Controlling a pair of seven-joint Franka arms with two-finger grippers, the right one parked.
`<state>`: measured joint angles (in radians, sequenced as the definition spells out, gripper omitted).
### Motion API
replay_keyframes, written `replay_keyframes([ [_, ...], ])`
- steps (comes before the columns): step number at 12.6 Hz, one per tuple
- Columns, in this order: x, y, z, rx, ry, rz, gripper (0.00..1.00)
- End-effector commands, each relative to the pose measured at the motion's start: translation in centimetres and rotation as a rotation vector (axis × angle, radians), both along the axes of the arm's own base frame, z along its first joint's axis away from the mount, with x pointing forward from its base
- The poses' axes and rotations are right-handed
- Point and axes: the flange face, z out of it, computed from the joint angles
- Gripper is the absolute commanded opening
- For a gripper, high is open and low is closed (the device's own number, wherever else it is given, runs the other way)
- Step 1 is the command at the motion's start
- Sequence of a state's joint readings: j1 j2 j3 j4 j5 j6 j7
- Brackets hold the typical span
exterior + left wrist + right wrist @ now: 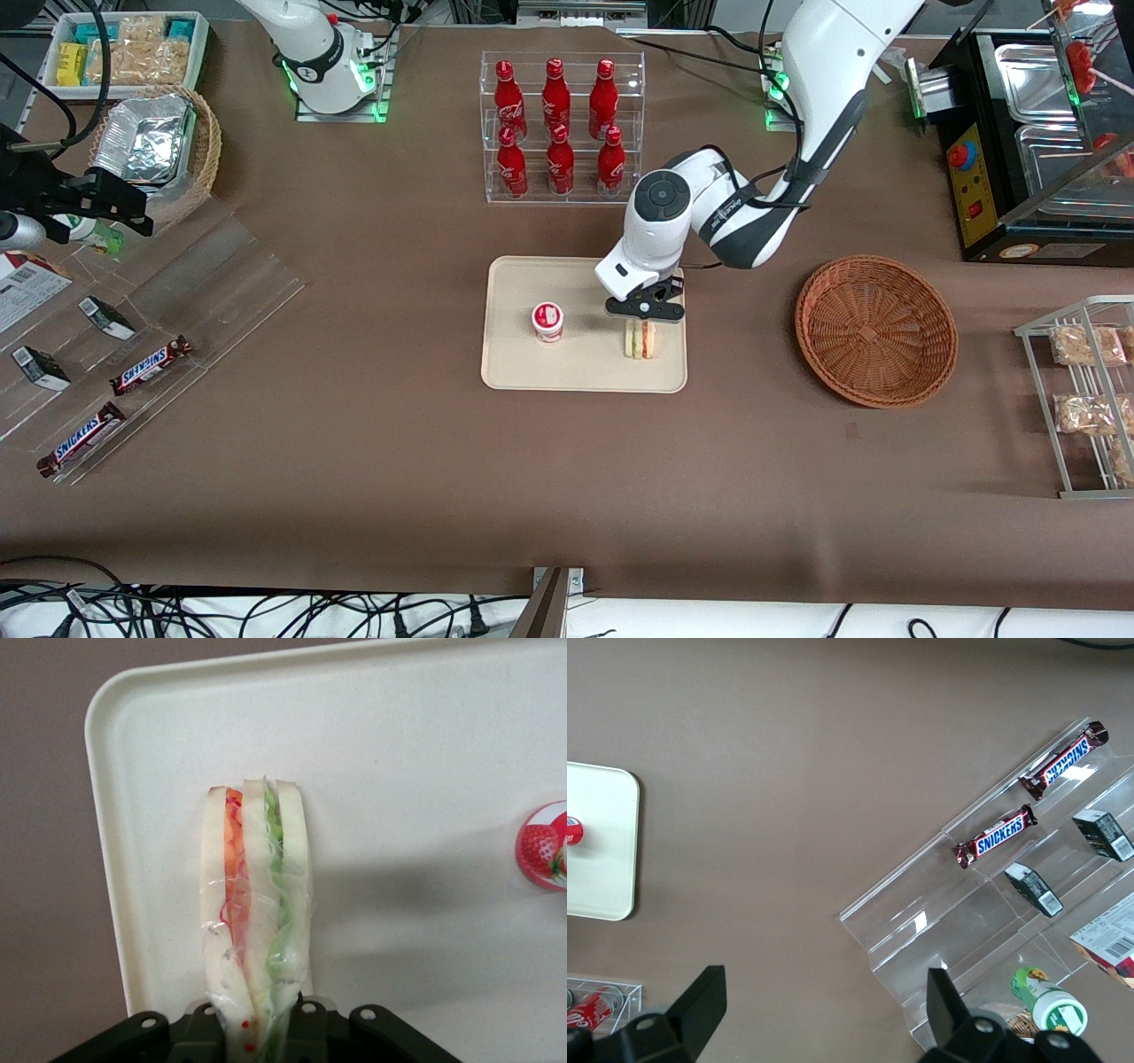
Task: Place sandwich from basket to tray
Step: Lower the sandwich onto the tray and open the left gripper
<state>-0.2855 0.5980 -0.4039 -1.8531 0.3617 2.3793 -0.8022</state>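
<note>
Front view: your gripper [646, 315] is low over the tray [514, 372], with the sandwich [640, 340] standing on edge there, beside the yogurt cup [548, 321]; the basket [875, 330] sits empty. Left wrist view: the fingers clasp the sandwich's [257, 921] wrapped end, probably to keep it upright until release.

Prob. lab mock shop: robot arm [824, 115], cola rack [558, 128], Snickers [151, 365].

gripper [646, 321]: low over the tray [514, 368], closed on the sandwich [640, 340]
obstacle: yogurt cup [547, 321] nearby on tray
basket [875, 330]: unobstructed above
</note>
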Motion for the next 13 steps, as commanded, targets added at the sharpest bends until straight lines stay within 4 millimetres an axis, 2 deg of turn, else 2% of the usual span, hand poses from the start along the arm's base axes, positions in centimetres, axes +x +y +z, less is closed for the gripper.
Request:
replay_keyframes([
  [1, -0.2, -0.7, -0.1, 0.011, -0.018, -0.002, 0.07],
  [2, -0.2, -0.7, -0.1, 0.012, -0.018, 0.016, 0.38],
  [3, -0.2, -0.7, -0.1, 0.012, -0.021, 0.051, 0.85],
  [4, 0.1, -0.8, 0.3, 0.007, -0.027, 0.065, 1.00],
  [6, 0.8, -0.3, 1.9, 0.009, -0.044, 0.097, 1.00],
  [7, 1.4, 0.1, 3.4, 0.012, -0.061, 0.111, 1.00],
  [13, 8.2, 3.3, 13.7, 0.061, -0.027, 0.293, 1.00],
])
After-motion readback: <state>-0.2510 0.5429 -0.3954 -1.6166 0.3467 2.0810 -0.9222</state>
